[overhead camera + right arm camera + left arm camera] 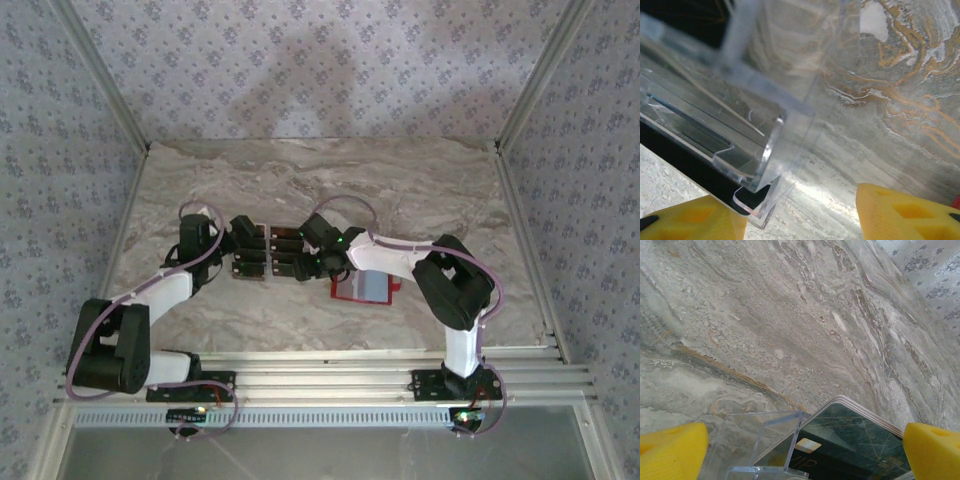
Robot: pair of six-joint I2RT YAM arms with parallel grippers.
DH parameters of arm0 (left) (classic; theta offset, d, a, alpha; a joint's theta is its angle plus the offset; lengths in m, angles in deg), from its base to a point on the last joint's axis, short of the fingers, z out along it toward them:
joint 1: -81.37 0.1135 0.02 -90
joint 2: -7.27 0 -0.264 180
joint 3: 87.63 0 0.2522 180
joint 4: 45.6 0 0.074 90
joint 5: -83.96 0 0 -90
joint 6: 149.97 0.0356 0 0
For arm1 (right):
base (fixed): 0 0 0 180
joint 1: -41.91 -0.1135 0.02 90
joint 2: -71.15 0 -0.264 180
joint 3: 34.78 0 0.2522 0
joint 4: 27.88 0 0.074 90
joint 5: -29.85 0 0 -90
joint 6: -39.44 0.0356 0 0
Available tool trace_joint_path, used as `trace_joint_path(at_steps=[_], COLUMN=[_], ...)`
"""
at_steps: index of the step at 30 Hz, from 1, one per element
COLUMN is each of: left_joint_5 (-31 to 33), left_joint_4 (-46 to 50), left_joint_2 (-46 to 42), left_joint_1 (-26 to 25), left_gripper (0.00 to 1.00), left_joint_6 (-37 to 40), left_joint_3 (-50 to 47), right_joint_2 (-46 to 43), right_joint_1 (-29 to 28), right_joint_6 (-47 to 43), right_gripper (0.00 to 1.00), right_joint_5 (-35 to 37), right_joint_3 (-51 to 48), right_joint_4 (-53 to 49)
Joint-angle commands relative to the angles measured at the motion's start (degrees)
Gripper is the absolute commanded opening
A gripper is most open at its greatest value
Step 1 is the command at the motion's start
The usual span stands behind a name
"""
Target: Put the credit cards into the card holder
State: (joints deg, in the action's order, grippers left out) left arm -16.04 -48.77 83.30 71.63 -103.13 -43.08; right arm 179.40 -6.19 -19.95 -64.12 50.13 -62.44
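Several dark credit cards (855,440) lay stacked at a clear plastic stand (772,432), the red card holder (362,288) open just right of it. At the stand the left gripper (802,452) had its fingers wide apart; the right gripper (800,217) had its fingers apart around the stand's corner.

Credit cards (852,437) stacked, dark faces, gold chip showing; card holder (362,289) red, open flat, grey-blue inside up, on table (300,180)

I'm watching the marble table (420,190) carrying a red wallet (345,292) lying open right of centre, a clear plastic box (765,437) with stacked dark cards (850,440) sitting left of it.
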Motion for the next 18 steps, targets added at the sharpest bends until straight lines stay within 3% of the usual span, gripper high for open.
trace_joint_path(at_steps=[1,18], left_joint_5=[-2.24,-1.90], left_joint_4=[-3.14,-6.39], left_joint_2=[1.43,9.36], left_joint_1=[0.25,-5.77], left_gripper=[1.00,1.00], left_joint_6=[0.18,0.15], left_joint_3=[0.05,5.53], right_joint_2=[1.60,1.70], right_joint_1=[1.01,6.57], right_joint_6=[0.77,-0.70], right_gripper=[0.60,0.59], right_joint_5=[1.49,1.33], right_joint_3=[1.71,2.58], right_joint_4=[-0.18,-1.62])
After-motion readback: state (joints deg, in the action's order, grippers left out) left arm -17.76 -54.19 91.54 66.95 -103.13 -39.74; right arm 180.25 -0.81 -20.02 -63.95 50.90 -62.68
